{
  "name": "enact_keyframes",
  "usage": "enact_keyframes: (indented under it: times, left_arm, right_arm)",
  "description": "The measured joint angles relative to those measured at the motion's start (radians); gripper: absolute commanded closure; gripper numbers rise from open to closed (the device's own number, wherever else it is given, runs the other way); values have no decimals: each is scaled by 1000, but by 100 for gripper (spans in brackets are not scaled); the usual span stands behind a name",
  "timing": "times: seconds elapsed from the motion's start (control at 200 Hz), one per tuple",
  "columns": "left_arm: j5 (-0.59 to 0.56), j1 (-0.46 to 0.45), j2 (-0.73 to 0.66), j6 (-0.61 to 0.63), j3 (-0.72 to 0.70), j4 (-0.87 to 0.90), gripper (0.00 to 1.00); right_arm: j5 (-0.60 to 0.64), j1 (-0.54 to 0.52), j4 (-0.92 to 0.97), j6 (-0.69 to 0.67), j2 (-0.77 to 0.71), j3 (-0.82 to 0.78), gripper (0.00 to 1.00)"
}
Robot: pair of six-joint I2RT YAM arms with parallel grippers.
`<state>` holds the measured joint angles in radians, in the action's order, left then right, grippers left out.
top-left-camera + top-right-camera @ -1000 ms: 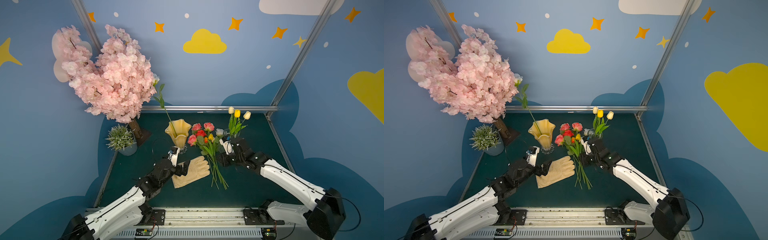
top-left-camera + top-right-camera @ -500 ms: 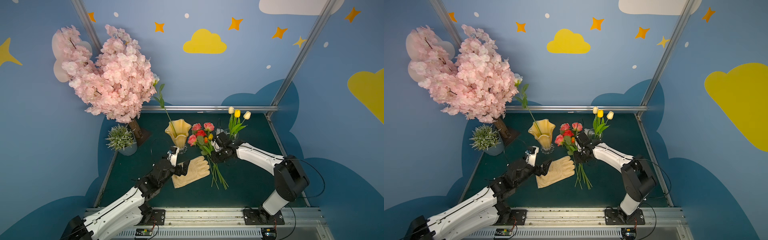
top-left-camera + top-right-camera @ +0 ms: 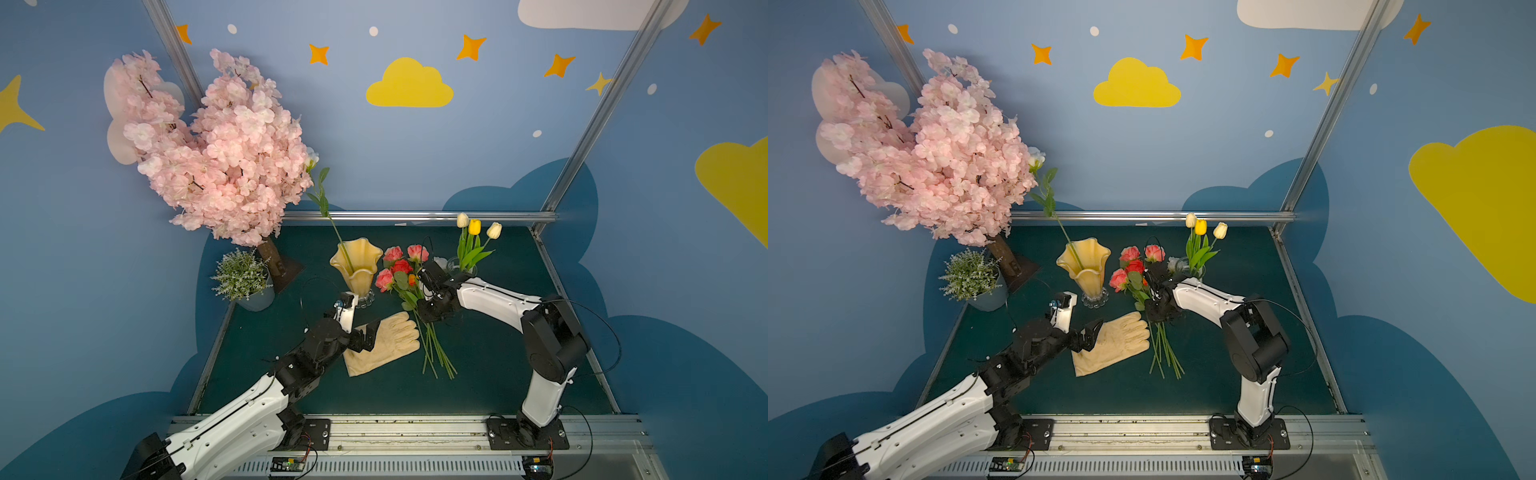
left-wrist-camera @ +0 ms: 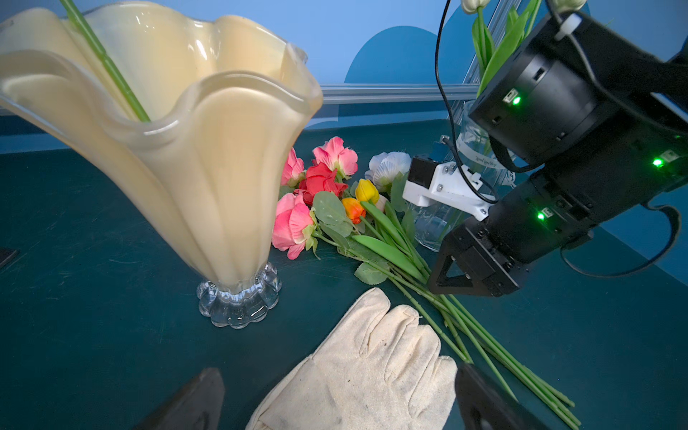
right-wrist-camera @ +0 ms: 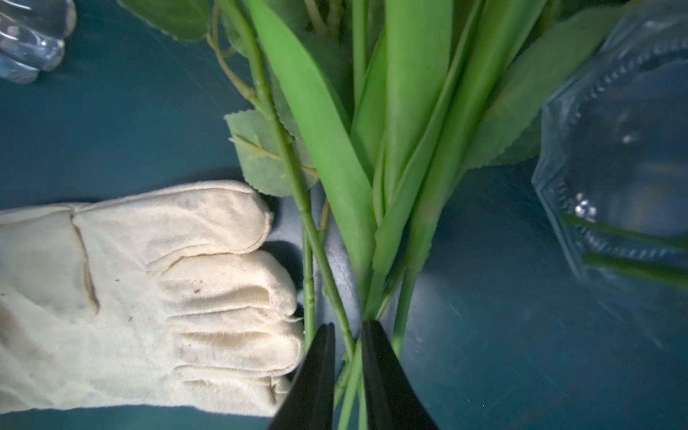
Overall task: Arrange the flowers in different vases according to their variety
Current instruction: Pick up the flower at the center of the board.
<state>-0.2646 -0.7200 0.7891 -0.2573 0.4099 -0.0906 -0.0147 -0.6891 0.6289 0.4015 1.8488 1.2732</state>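
Sorting looks partly done: one white-headed stem (image 3: 328,208) stands in the amber vase (image 3: 357,266) and three tulips (image 3: 473,228) in the clear vase (image 4: 433,223), both toward the bench's back edge. Left to do: the mixed pile (image 4: 376,242) of roses and tulips mid-bench. Right gripper (image 5: 349,324) is clenched on its stems; left gripper (image 3: 368,334) is spread wide over the glove (image 3: 386,345).

On your dark green worktop (image 3: 498,374) you have a cream work glove (image 3: 388,343) lying flat near the middle, a pink blossom tree (image 3: 224,158) at the far left corner, and a small grey-green potted plant (image 3: 241,274) just beside its trunk.
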Motion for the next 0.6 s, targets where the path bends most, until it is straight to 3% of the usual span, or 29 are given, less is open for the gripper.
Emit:
enact_keyframes:
  times: [0.601]
  left_arm:
    - [3,0,-4,0,0,0,0]
  right_arm:
    - [47,0,49,-39,58,57,76]
